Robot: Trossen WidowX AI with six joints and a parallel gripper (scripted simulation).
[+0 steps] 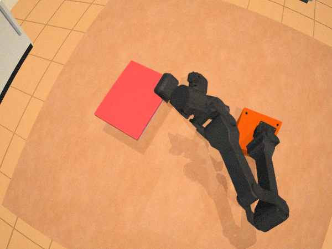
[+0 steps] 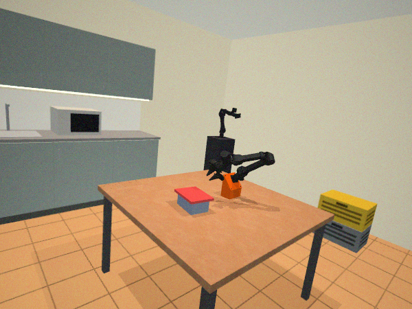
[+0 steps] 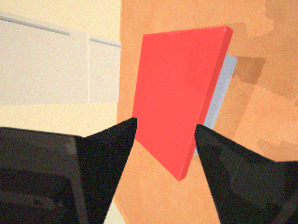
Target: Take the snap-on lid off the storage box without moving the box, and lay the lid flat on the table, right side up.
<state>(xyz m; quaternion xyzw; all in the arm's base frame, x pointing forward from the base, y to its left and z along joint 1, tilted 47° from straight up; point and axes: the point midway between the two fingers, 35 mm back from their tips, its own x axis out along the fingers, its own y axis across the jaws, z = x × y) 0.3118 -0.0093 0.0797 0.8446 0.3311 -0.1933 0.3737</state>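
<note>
The red lid [image 1: 125,100] [image 2: 193,194] [image 3: 172,80] sits level on top of the blue storage box [image 2: 196,207] [image 3: 221,92], which stands on the table [image 1: 110,193] [image 2: 240,237]. The lid overhangs the box walls. The top view shows only a thin blue strip of the box along the lid's right edge. My gripper [image 2: 209,176] [image 3: 166,126] is partly open with nothing between its fingers. In the exterior view it is above the table, higher than the lid and behind it. In the wrist view the fingertips frame the lid's near end, apart from it. The top view does not show the fingertips clearly.
The arm's orange mount [image 1: 249,120] [image 2: 231,190] stands on the table to the right of the box. A second black arm [image 2: 222,121] stands on a dark pedestal [image 2: 213,151] behind the table. Yellow and grey crates [image 2: 347,209] are on the floor at the right.
</note>
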